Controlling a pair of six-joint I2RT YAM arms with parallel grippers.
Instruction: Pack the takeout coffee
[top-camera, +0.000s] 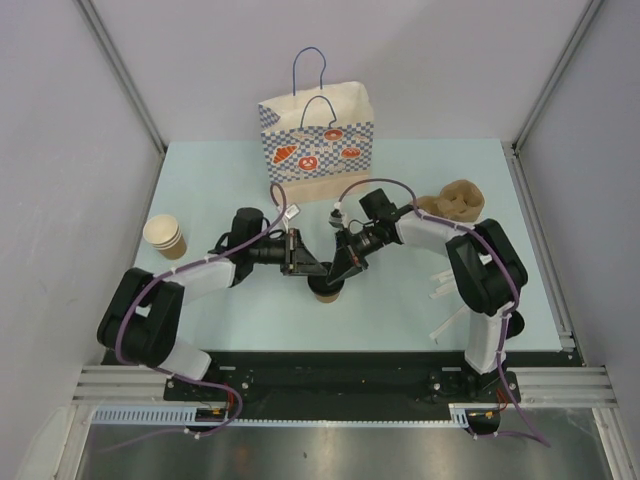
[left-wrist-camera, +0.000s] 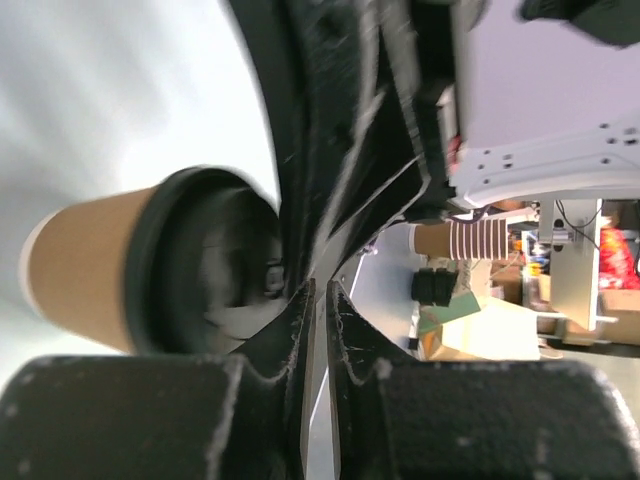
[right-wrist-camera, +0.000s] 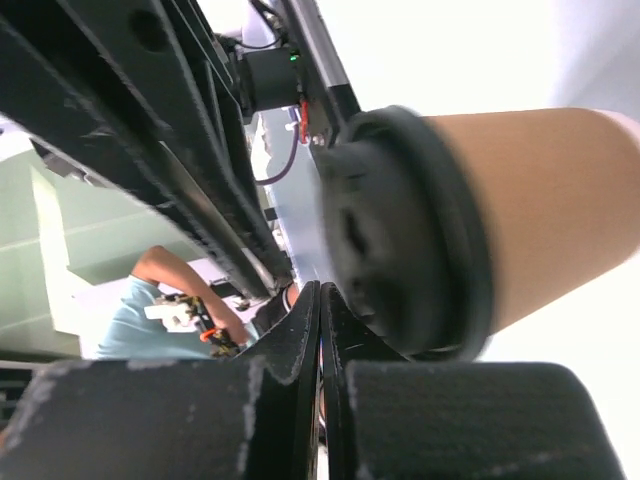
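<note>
Right tool (right-wrist-camera: 320, 292): fingers pressed together, empty, with the black lid (right-wrist-camera: 400, 235) of the coffee cup (right-wrist-camera: 530, 210) just beside the tips. Left tool (left-wrist-camera: 318, 292): fingers almost together with only a thin slit between them and nothing seen in it, the same cup lying close on its other side. In the overhead view both tools meet over the cup at the middle of the tabletop (top-camera: 400, 310), which largely hides it; a patterned paper bag (top-camera: 318, 140) stands behind, and a stack of lidless cups (top-camera: 166, 238) stands well apart at the left.
</note>
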